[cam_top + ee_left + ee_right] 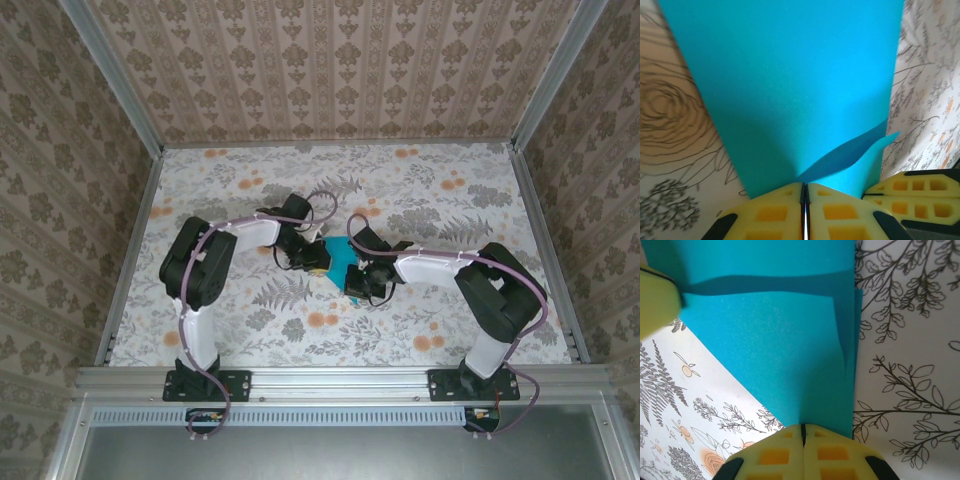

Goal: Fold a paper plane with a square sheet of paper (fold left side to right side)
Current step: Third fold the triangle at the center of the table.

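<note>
Left wrist, left hand (805, 187) pinching paper (790, 75), right hand (802, 428) likewise

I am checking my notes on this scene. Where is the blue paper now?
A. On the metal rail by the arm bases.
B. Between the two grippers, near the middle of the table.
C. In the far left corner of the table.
B: the top view shows the blue paper between the left gripper and the right gripper, mid-table.
</note>
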